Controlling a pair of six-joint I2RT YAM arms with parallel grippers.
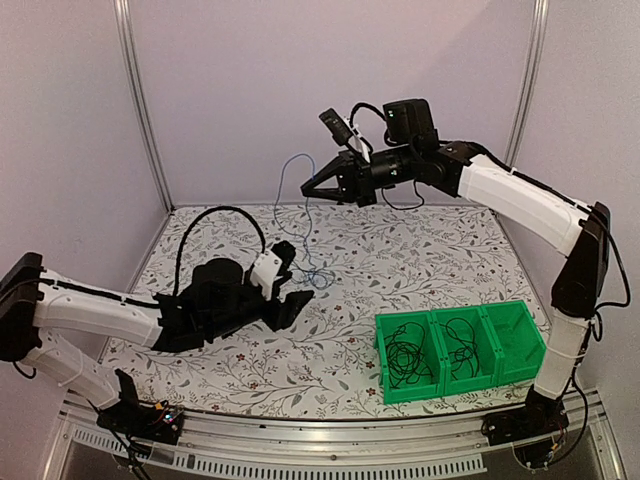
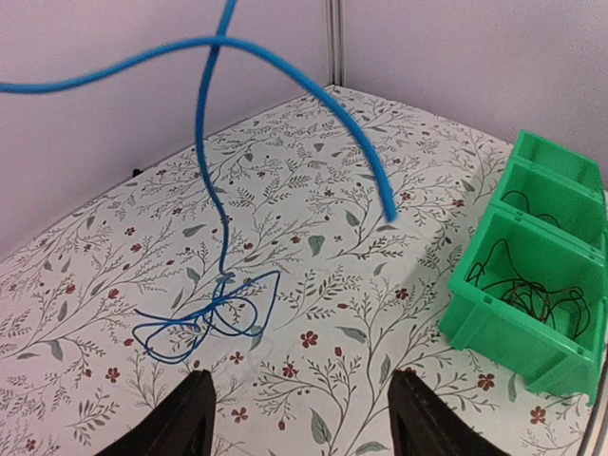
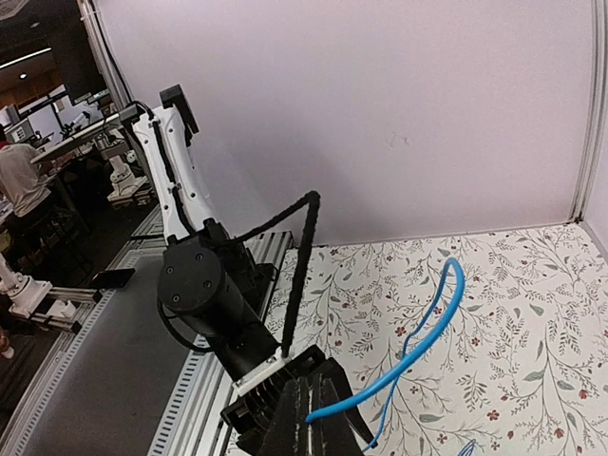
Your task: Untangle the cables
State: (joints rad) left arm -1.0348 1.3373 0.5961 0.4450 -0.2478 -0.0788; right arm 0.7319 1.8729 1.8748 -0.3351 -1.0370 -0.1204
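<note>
- Right gripper (image 1: 312, 190) is raised high above the far side of the table (image 1: 420, 250), jaws closed tight on the blue cable (image 2: 199, 114). The right wrist view shows the cable pinched at the fingertips, arcing up and looping back down.
- We judge the height is deliberate: lifting lets the cable's own weight pull its loops straight.
- From the pinch the cable hangs in a near-vertical run to the tabletop. Its lower part lies there as a small knot of loops (image 2: 204, 323).
- Left gripper (image 2: 302, 423) is moving well above the table, just on the near side of that knot, jaws spread wide and holding nothing. The knot lies ahead of its two fingers, not between them.
- Likely reason for this stance: it is placed to pin or pick at the knot while the other arm keeps the line taut.
- Green bin (image 1: 460, 388) stands on the table's near right, well apart from the knot. Thin black cables (image 1: 405, 358) lie coiled in its left and middle compartments, so we reckon those are already sorted.
- Blue cable looks like the last one to free.
</note>
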